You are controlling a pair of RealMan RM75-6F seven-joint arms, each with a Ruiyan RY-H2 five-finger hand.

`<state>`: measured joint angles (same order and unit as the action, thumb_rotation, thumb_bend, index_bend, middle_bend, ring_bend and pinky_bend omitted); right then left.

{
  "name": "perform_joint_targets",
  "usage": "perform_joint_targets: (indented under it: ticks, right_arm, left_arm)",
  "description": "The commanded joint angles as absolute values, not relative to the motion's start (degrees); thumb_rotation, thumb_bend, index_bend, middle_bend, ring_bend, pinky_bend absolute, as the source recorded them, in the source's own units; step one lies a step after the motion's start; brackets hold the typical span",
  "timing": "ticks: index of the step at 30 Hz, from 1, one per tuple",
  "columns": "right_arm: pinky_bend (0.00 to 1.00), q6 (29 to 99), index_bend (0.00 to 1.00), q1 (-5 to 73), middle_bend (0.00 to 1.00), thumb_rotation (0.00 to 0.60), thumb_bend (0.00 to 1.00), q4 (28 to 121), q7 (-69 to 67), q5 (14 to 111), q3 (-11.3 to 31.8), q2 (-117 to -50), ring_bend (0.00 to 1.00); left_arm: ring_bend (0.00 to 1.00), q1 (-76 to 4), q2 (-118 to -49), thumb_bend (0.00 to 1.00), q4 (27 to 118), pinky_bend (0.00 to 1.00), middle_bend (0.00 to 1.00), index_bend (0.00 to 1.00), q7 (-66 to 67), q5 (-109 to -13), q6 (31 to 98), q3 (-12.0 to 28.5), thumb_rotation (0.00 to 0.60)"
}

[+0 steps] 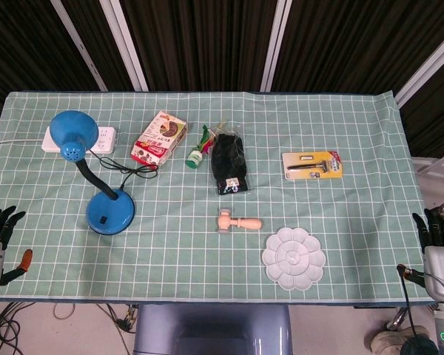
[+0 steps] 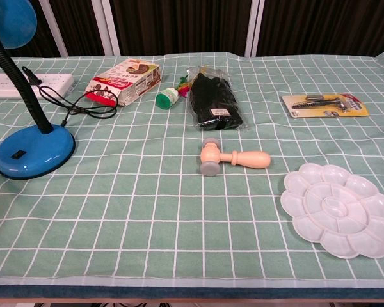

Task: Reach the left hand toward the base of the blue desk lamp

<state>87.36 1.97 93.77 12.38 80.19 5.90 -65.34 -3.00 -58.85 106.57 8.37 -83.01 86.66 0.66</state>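
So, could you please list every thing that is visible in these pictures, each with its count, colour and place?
desk lamp: 1, blue, left part of table; round base, black neck
power strip: 1, white, far left, behind lamp
snack box: 1, red and white, far side, right of lamp
small bottle: 1, green cap, between box and black pack
black pack: 1, clear wrap, centre far
razor card: 1, yellow, right far
toy mallet: 1, pale wood, centre
paint palette: 1, white, flower shape, near right
tablecloth: 1, green with white grid
left hand: 1, black fingers spread, over table's near left corner, holds nothing
right hand: 1, black fingers spread, off right edge, holds nothing
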Motion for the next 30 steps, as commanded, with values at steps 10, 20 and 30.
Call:
perform_joint_targets:
  ticks: [10, 20, 30]
  right_arm:
    - [0.00, 87.3, 0.08, 1.9, 0.05, 0.600, 0.15, 93.9, 12.7, 79.8, 6.0, -65.4, 0.04]
    - [0.00, 87.5, 0.08, 1.8, 0.05, 0.600, 0.15, 94.0, 13.8, 79.3, 6.1, -65.5, 0.04]
    - [0.00, 87.7, 0.08, 1.6, 0.05, 0.600, 0.15, 94.3, 14.3, 79.0, 6.3, -65.5, 0.04]
  left_arm:
    - [0.00, -2.8, -58.1, 0.40, 106.3, 0.01, 0.04, 0.11, 5.4, -83.8, 86.8, 1.0, 0.600]
    - [0.23, -5.0, -57.7, 0.49, 103.3, 0.40, 0.20, 0.06, 2.1, -85.6, 82.7, 0.8, 0.600]
    - [0.74, -9.6, -61.1, 0.75, 97.6, 0.83, 0.71, 0.12, -4.4, -83.8, 72.7, 0.3, 0.600]
